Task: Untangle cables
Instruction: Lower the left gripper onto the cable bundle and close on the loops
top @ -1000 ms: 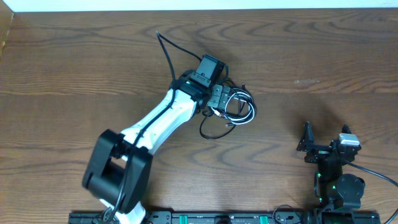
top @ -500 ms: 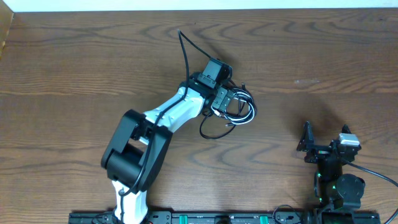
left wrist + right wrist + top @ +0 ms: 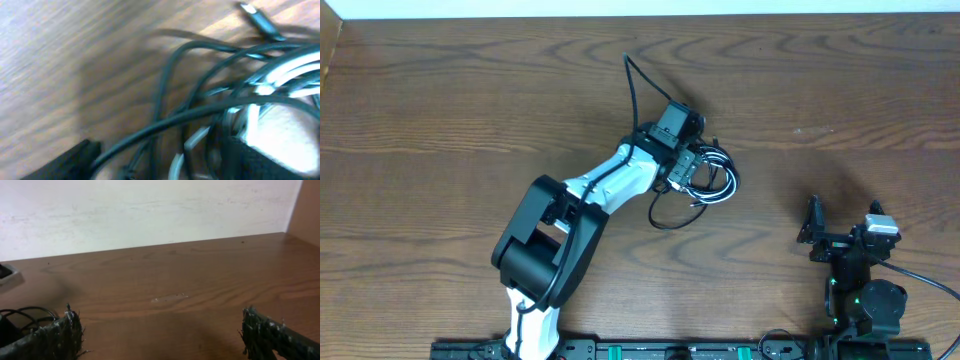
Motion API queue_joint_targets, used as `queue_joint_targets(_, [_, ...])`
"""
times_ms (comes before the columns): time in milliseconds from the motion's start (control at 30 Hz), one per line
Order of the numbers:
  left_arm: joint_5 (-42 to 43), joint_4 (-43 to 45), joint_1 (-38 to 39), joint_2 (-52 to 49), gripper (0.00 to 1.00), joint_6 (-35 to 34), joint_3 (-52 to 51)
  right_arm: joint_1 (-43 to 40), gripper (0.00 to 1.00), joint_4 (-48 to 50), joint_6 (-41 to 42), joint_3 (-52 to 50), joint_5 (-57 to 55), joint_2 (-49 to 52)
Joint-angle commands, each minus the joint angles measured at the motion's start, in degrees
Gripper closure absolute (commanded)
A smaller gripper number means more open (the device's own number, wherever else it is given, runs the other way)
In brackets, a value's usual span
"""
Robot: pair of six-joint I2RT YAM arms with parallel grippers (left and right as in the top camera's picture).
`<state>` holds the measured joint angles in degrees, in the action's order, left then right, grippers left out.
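The cables (image 3: 718,180) lie as a small tangle of black and white loops at the table's middle, with one black loop (image 3: 668,212) trailing toward the front. My left gripper (image 3: 692,168) is down on the tangle's left side. In the blurred left wrist view several black cords (image 3: 165,90) and a white cord (image 3: 292,72) cross between my left gripper's (image 3: 165,162) spread jaws, and a plug end (image 3: 256,16) lies beyond. My right gripper (image 3: 812,230) rests open at the front right with bare wood between its jaws (image 3: 162,330). The cables (image 3: 25,312) show at that view's left edge.
The left arm's own thick black wire (image 3: 635,85) arcs up behind its wrist. The right arm's base (image 3: 865,300) sits at the front right corner. A black rail (image 3: 650,350) runs along the front edge. A white wall (image 3: 150,210) borders the table's far side.
The left arm's elbow has swung right and its gripper has slid slightly right at the tangle, which shifted with it. The right arm has not moved.
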<state>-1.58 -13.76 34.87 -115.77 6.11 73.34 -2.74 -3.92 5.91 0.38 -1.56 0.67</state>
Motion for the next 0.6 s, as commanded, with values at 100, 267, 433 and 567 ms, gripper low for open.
queue_joint_targets(100, [1.1,-0.7,0.6,-0.9,0.58,0.9,-0.2,0.4,0.01,-0.2,0.7,-0.1,-0.7,-0.3])
queue_joint_targets(267, [0.8,-0.6,0.6,-0.9,0.92,1.0,-0.7,0.4,0.01,-0.2,0.7,-0.1,-0.7,-0.3])
queue_joint_targets(433, [-1.8,-0.9,0.6,0.6,0.93,0.9,-0.7,0.4,0.01,-0.2,0.7,-0.1,-0.7,-0.3])
queue_joint_targets(567, [-6.1,-2.5,0.6,5.0,0.92,-2.8,-0.7,0.4,0.01,-0.2,0.7,-0.1,-0.7,-0.3])
